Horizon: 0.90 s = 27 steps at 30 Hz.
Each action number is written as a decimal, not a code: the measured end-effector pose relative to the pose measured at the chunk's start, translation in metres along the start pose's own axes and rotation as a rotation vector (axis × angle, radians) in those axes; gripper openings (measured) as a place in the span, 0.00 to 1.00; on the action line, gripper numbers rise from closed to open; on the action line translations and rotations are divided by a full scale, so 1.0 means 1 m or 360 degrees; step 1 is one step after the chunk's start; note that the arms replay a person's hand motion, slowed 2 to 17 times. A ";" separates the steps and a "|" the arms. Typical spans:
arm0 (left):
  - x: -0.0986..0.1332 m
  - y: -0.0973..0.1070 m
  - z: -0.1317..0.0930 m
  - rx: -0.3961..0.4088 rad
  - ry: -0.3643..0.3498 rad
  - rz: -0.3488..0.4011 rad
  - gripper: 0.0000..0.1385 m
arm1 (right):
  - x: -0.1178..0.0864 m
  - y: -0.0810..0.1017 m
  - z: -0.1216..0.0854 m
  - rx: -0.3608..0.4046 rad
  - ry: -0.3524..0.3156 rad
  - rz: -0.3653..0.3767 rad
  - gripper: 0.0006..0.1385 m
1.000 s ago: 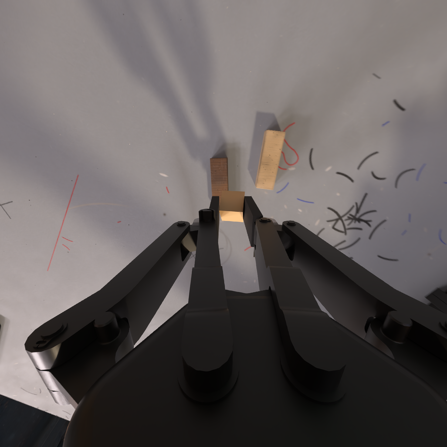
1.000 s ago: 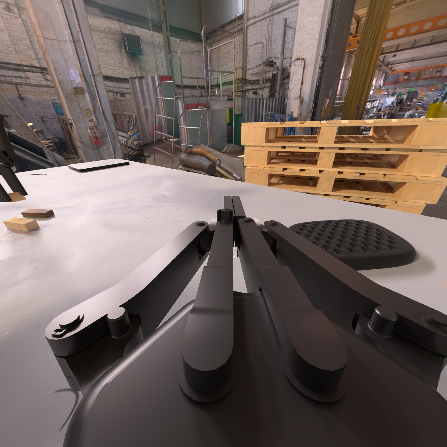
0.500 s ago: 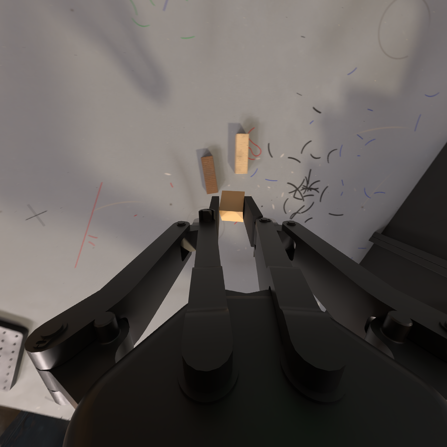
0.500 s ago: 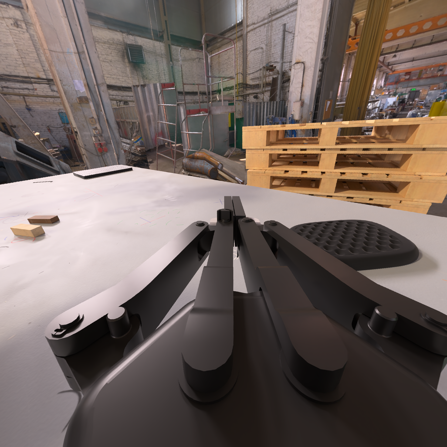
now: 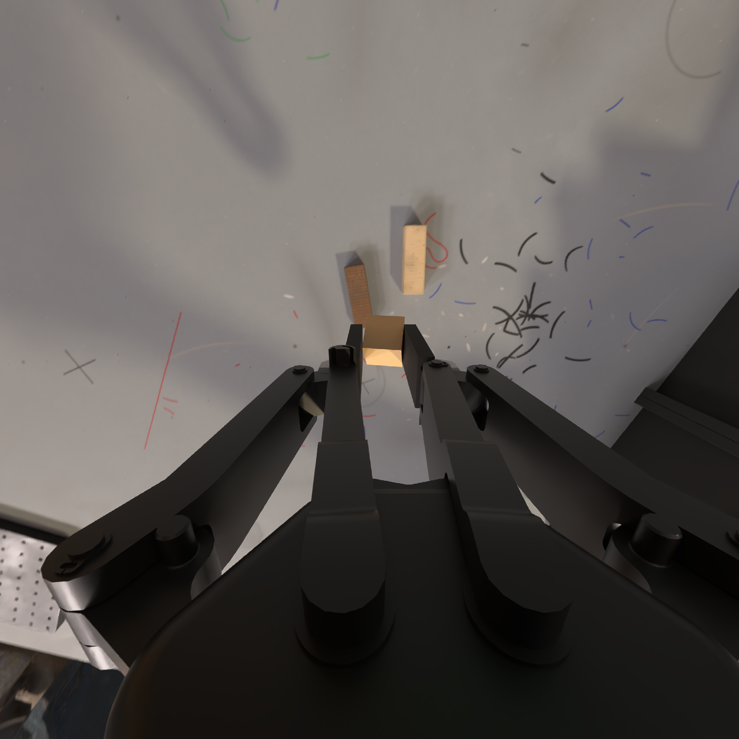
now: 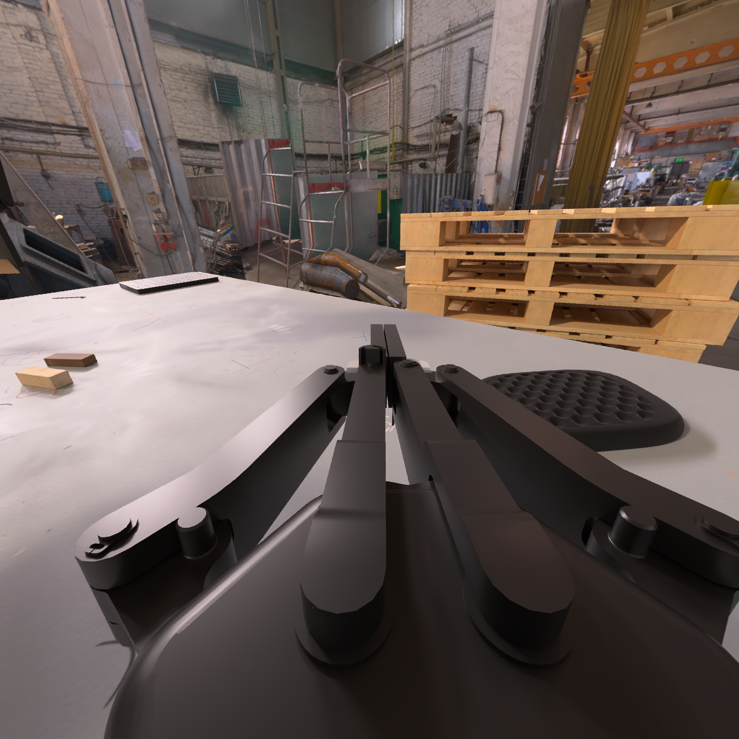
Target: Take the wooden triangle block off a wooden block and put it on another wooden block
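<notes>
Left tool clamped on the wooden triangle block, held aloft, well above the surface; fingers pinch its two flat sides, sloped faces towards the camera. Both candidate blocks below & ahead of the tips in left wrist view: dark wooden block just past the tips, slightly to the left, near end hidden behind the triangle; light wooden block farther on & to the right. Long axes of both run roughly away from the camera, near parallel to each other, dark one tilted a bit. Blocks apart, not touching.

Probably mid-carry: triangle already off its first block, not yet set down. Which block is the target: cannot tell. Next move likely a shift fwd, then descent, w/ triangle base squared to a narrow top face; small margin sideways, so off-centre release could tip it.

Triangle: pale orange wood, smooth, lower face brightly lit, upper face shaded.

Right tool fully closed, empty, low over the surface next to a black dimpled pad; same two blocks far off to its left. Left arm plainly the nearer.
</notes>
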<state>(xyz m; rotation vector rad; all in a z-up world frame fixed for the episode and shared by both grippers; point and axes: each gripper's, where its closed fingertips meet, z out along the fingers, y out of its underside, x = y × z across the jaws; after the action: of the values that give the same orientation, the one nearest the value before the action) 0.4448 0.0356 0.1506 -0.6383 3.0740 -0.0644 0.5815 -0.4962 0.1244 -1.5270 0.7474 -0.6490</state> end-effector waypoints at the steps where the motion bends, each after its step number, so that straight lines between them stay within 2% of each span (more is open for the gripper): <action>1: 0.003 -0.004 0.002 0.0019 0.0006 0.0013 0.20 | 0.001 0.000 0.000 0.0002 0.0003 0.0000 0.00; 5: 0.009 -0.012 0.013 0.0058 -0.0022 0.0044 0.20 | 0.002 -0.001 -0.001 0.0006 0.0007 0.0015 0.00; 20: 0.026 -0.034 0.072 0.0121 -0.0282 0.0119 0.20 | 0.001 0.001 0.000 0.0000 -0.0003 0.0022 0.00; 27: 0.030 -0.043 0.095 0.0202 -0.0378 0.0091 0.20 | -0.001 0.005 0.003 -0.0022 -0.0009 0.0028 0.00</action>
<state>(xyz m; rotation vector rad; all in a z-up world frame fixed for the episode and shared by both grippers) 0.4356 -0.0192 0.0579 -0.5112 2.8303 -0.1687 0.5831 -0.4935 0.1189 -1.5327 0.7617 -0.6275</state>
